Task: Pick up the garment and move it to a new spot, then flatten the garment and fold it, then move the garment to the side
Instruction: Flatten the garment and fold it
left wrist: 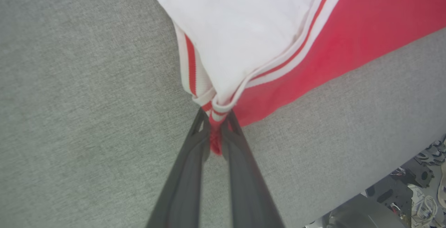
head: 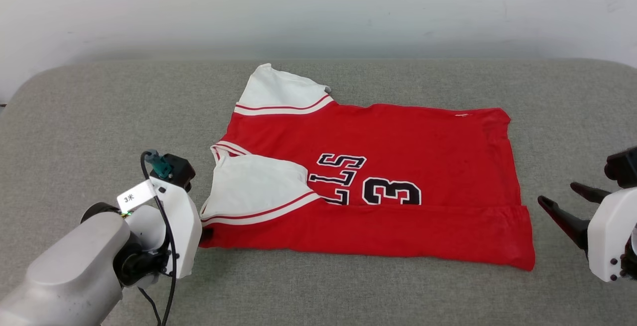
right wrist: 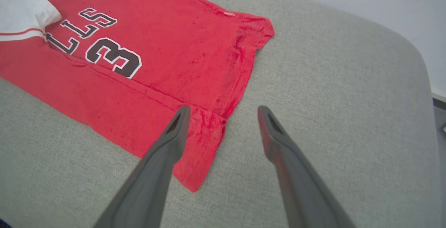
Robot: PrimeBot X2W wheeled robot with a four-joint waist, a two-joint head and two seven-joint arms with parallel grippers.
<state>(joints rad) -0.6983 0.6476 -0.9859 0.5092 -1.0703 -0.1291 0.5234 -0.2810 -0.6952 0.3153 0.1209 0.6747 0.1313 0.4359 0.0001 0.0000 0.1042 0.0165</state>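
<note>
Right now the garment (head: 398, 166) is lying spread on the grey cushion (head: 99, 117), with its near long edge folded over and partly covering the black lettering. The left gripper (left wrist: 216, 118) is pinching the garment's corner just below the folded white sleeve (head: 254, 186), jaws closed on red and striped fabric. The right gripper (right wrist: 224, 111) is hovering near the garment's hem-end corner, jaws standing wide apart, holding nothing.

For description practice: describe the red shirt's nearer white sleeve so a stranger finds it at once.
On the grey fabric surface lies a red jersey-style T-shirt. Its nearer white, red-striped short sleeve is folded over the chest, hiding some black lettering. Unlike the outspread far sleeve, its corner is pinched by the left gripper.
</note>
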